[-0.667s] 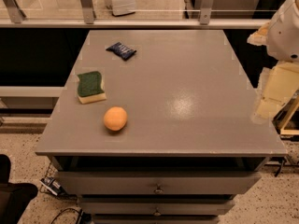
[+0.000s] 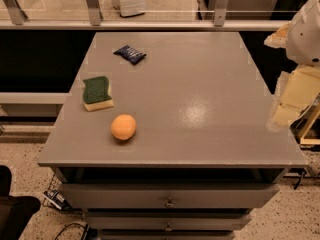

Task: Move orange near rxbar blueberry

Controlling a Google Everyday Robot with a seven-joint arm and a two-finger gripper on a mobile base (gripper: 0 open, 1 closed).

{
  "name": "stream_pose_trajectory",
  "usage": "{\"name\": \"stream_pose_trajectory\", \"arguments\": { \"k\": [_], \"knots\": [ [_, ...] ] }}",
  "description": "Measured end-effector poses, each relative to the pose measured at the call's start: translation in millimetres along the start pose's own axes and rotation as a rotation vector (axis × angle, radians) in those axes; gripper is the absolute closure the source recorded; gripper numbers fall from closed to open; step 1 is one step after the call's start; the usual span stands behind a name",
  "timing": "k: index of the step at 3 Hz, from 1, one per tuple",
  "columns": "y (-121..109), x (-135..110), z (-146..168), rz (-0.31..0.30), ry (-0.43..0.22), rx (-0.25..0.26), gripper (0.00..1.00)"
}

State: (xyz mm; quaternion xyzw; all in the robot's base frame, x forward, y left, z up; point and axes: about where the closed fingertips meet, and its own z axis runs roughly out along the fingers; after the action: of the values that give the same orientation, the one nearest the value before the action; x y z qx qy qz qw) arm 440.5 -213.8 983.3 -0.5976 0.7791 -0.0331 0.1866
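Observation:
The orange (image 2: pixel 123 127) lies on the grey table (image 2: pixel 200 74) near its front left edge. The rxbar blueberry (image 2: pixel 129 54), a dark navy wrapper, lies flat at the far left of the table, well behind the orange. My gripper (image 2: pixel 289 100) hangs at the table's right edge, pale yellow below the white arm, far from both the orange and the bar. It holds nothing that I can see.
A green-topped yellow sponge (image 2: pixel 97 92) lies at the left edge, between the orange and the bar. Drawers (image 2: pixel 170 199) sit under the tabletop. A railing with glass (image 2: pixel 150 24) runs behind the table. Cables (image 2: pixel 60 199) lie on the floor at front left.

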Motion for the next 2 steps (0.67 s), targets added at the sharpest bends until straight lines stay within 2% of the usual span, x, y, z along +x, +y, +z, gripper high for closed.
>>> {"name": "stream_pose_trajectory", "arguments": {
  "k": [1, 2],
  "knots": [
    [-4.6, -7.4, 9.0, 0.011, -0.085, 0.002, 0.00],
    [-5.5, -30.5, 41.4, 0.006, -0.246, -0.020, 0.00]
  ]
}}
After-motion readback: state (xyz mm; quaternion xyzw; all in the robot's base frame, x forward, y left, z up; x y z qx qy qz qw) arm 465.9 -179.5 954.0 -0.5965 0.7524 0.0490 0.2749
